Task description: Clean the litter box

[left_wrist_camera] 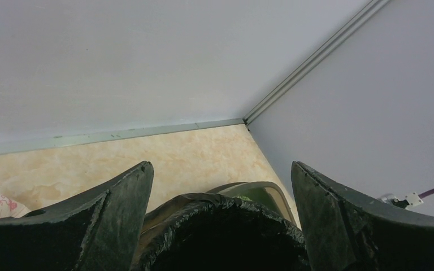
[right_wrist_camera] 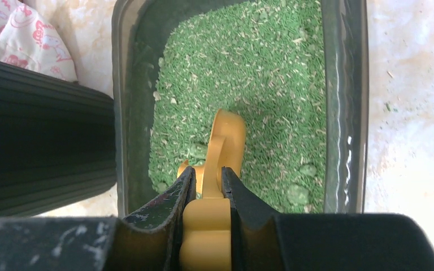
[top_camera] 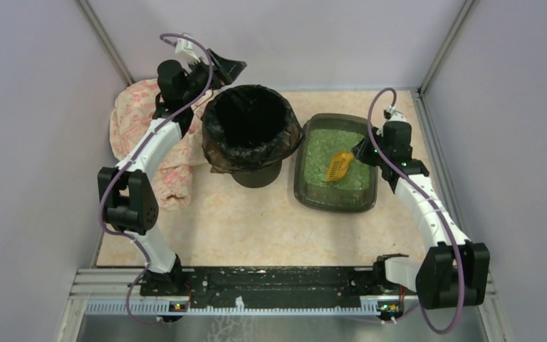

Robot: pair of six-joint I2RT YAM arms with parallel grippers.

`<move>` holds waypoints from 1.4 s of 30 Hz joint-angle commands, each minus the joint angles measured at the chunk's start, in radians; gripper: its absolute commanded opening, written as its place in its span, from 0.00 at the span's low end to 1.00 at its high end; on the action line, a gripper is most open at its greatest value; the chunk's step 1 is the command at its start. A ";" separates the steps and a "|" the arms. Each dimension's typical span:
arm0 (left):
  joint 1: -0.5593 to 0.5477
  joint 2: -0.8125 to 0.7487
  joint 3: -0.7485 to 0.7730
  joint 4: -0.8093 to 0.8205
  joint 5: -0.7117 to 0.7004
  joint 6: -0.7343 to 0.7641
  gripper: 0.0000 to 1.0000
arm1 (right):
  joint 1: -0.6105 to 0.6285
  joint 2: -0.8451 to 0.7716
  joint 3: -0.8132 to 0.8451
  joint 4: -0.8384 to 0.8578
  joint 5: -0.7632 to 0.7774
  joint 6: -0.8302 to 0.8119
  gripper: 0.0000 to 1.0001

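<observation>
I am looking at a beige, marbled tabletop closed in by plain pale lilac-grey walls with aluminium corner posts. A black, speckled metal rail runs along the near edge where both arms are bolted.

The shallow dark grey-green plastic litter box sits on the right half of the table, towards the far side. It is filled with green granules and lies just right of the round bin lined with a black bag. On my right wrist camera its rim stands just beside the bin's ribbed black wall.

My right gripper is clamped on the handle of the yellow slotted plastic scoop, whose far end rests in the granules. From above, that gripper is over the tray's right side and the scoop points near-left.

My left gripper is spread wide and holds nothing, above the bin's far-left rim.

A crumpled white cloth with pink print lies left of the bin. The print is too small for me to read.
</observation>
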 commanded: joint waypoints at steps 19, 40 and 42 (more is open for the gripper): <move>-0.002 -0.055 -0.062 0.079 0.058 -0.036 0.97 | -0.102 0.131 0.147 0.110 -0.033 -0.036 0.00; -0.002 -0.059 -0.093 0.093 0.079 -0.063 0.97 | -0.128 0.123 -0.084 0.234 -0.188 -0.004 0.00; -0.003 -0.056 -0.093 0.099 0.082 -0.071 0.97 | -0.128 0.137 -0.121 0.300 -0.217 0.024 0.00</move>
